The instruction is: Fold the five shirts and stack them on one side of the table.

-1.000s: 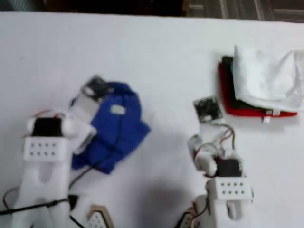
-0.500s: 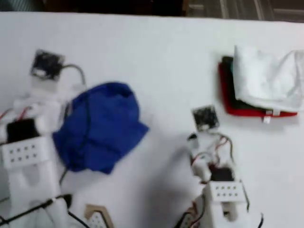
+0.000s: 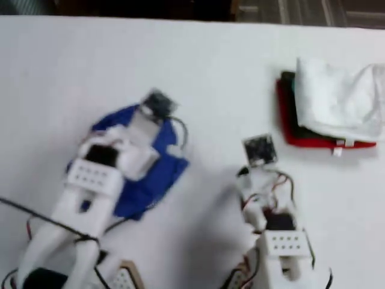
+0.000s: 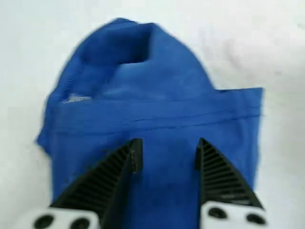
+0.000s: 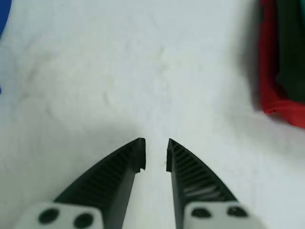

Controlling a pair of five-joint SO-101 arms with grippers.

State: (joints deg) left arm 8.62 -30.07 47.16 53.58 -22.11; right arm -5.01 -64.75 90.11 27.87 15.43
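Left wrist view is showing the left claw (image 4: 167,147) hanging released, jaws spread, over the crumpled blue shirt (image 4: 157,95) lying left of centre on the desk (image 3: 228,72). Soft, light and limp, the shirt is likely calling for a pinch at a hem corner. Its pale neck label (image 4: 74,98) is showing no readable print. The right claw (image 5: 156,145) is sitting barely parted, gripping nothing, apart from the folded stack (image 3: 337,102) at upper right.

Both arms were white moulded plastic. The left arm (image 3: 72,211) carried a black motor block (image 3: 101,155), a plate (image 3: 90,176) dotted with small holes and a thin black cable (image 3: 36,215). The right arm (image 3: 283,247) showed red and white wires (image 3: 267,191) and a dark square circuit board (image 3: 260,149). The left gripper (image 4: 167,155) and right gripper (image 5: 155,155) had black, ribbed, triangular fingers (image 5: 119,171) on white bases with dark screw holes.
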